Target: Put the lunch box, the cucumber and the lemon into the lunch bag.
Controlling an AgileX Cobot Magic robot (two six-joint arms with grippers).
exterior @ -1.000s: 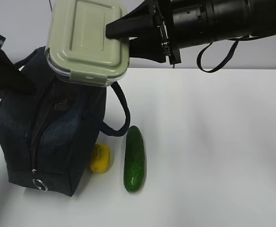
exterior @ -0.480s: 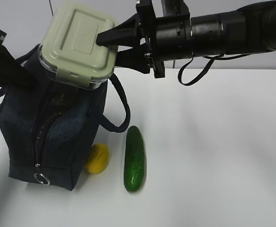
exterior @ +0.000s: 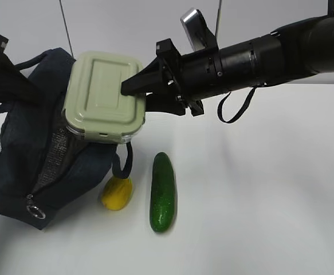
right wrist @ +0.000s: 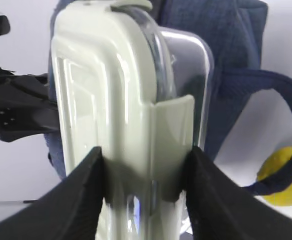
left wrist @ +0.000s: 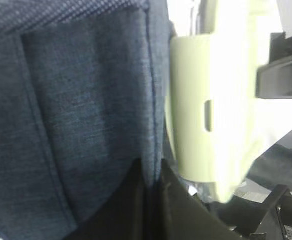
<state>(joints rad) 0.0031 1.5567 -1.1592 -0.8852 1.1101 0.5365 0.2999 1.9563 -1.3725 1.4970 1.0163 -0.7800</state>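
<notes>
**Lunch box held tilted at the bag's open top**

The right end effector (exterior: 133,94) reaches in from the right and has its two fingers closed across the short side of the lunch box (exterior: 105,95), one finger on the lid face and one on the clear base, as the right wrist view shows (right wrist: 140,170). The box is held on its edge, its sage-green lid turned toward the exterior camera, its long axis running away from the fingers to the left and slightly up. Its far end sits against the upper part of the lunch bag (exterior: 35,143), which leans to the left on the white counter (exterior: 258,189), its zipper seam running down toward the ring pull (exterior: 35,212) at the near corner.

The left end effector (left wrist: 151,200) is shut on a fold of the bag's navy fabric, right beside the lid clip of the box.

Below the right end effector, the cucumber (exterior: 162,192) lies flat on the counter, its long axis pointing toward and away from the camera. Just left of it, the lemon (exterior: 117,192) lies against the bag's base, partly behind a handle loop (exterior: 122,163).
</notes>
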